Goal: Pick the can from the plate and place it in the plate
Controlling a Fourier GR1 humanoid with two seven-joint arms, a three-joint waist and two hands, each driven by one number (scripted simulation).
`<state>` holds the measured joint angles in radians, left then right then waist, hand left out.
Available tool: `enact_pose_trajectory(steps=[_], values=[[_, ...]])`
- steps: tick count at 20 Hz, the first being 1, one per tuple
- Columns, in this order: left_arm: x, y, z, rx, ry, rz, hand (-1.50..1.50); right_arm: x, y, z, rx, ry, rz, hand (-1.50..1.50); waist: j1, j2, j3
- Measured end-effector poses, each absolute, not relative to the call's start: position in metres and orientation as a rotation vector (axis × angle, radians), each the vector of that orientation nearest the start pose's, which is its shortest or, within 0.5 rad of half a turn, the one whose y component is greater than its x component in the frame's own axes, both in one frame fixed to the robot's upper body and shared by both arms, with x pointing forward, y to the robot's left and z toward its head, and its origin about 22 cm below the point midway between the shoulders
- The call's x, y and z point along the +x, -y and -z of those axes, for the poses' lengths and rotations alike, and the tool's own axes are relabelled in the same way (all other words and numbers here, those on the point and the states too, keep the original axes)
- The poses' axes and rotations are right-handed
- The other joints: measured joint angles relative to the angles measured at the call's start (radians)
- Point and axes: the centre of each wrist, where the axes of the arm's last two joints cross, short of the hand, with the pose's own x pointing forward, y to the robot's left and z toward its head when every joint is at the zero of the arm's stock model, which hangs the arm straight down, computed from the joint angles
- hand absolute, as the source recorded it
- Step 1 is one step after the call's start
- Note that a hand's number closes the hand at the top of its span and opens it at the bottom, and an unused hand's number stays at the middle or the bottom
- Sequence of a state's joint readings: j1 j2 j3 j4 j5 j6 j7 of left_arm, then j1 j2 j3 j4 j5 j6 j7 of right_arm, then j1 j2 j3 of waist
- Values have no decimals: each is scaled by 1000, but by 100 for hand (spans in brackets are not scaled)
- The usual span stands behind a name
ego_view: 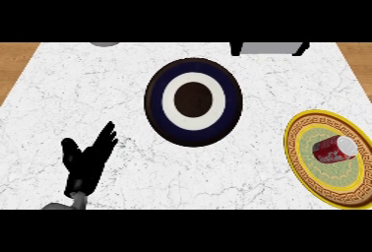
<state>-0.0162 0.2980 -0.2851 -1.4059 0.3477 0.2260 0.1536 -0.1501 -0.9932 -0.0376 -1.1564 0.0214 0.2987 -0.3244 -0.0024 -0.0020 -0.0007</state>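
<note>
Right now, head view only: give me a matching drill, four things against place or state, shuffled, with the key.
Things:
1. can
2. blue plate
3. yellow plate
4. left hand

Place or state:
a. middle of the counter, nothing on it
b. lower left, fingers straight, holding nothing
c. standing upright
d. at the right edge of the view, partly cut off

Pairs: 1-c, 2-a, 3-d, 4-b

Found red can (pixel 334 149), yellow plate (pixel 320 181) with green patterned centre, navy plate (pixel 156 103) ringed white and brown, grey-veined white desk (pixel 73 88).
</note>
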Motion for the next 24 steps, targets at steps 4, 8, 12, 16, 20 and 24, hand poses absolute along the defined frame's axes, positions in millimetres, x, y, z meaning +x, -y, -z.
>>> enact_pose_trajectory(steps=[4,8,12,16,20,24], values=[[237,-244,35,7,1186,6,0,263,467,-122,-609,1350,-869,-150,1,1,0],[232,-242,37,7,1191,6,0,263,455,-110,-600,1292,-889,-150,2,1,0],[232,-240,35,9,1179,4,0,262,438,-102,-561,1251,-905,-150,2,1,1],[237,-242,36,8,1177,3,0,260,428,-92,-549,1243,-914,-150,2,1,1],[231,-243,33,9,1185,9,0,256,422,-81,-572,1228,-925,-150,3,1,1],[229,-239,34,2,1187,6,0,256,417,-76,-628,1189,-947,-150,3,1,1]])
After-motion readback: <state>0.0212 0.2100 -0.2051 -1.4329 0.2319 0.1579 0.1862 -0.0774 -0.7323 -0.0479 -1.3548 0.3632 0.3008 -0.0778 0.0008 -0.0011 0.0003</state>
